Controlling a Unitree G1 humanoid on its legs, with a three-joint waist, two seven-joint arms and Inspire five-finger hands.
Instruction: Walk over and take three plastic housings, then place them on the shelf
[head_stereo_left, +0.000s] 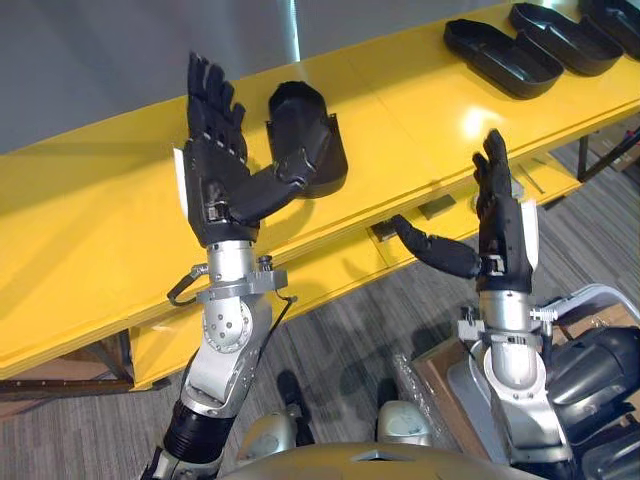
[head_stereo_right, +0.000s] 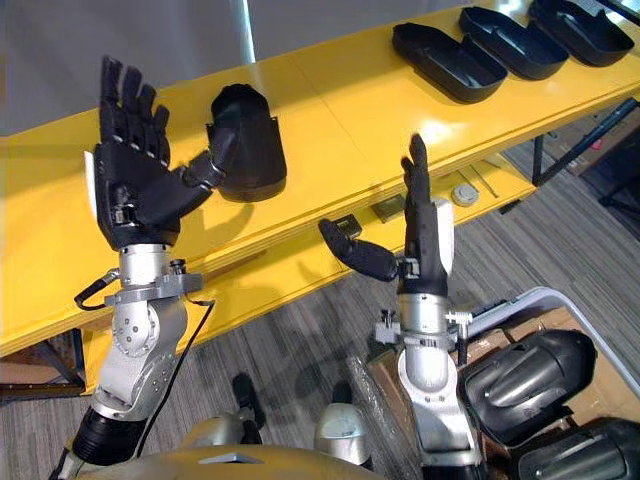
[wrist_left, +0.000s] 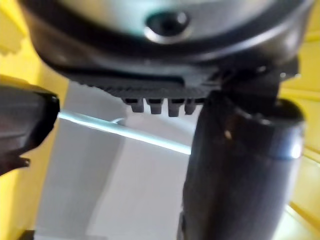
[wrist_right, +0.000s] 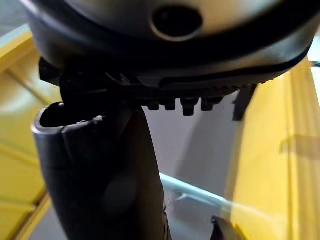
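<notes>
One black plastic housing (head_stereo_left: 310, 135) lies on the yellow table top (head_stereo_left: 90, 240), hollow side toward me. My left hand (head_stereo_left: 215, 150) is raised just left of it, open, fingers straight up, thumb reaching across the housing's near edge; I cannot tell whether it touches. My right hand (head_stereo_left: 497, 205) is upright over the table's front edge, open and holding nothing, thumb pointing left. Three more black housings (head_stereo_left: 500, 55) (head_stereo_left: 565, 35) (head_stereo_right: 582, 28) lie side by side at the table's far right end. In the left wrist view the straight fingers (wrist_left: 155, 104) point at a grey wall.
A lower yellow shelf (head_stereo_left: 330, 265) runs under the table top, with small grey parts (head_stereo_right: 463, 193) on it. At lower right, a white-rimmed bin (head_stereo_right: 545, 298) holds dark glossy shells (head_stereo_right: 520, 380) beside a cardboard box (head_stereo_left: 440, 375). Grey carpet lies below.
</notes>
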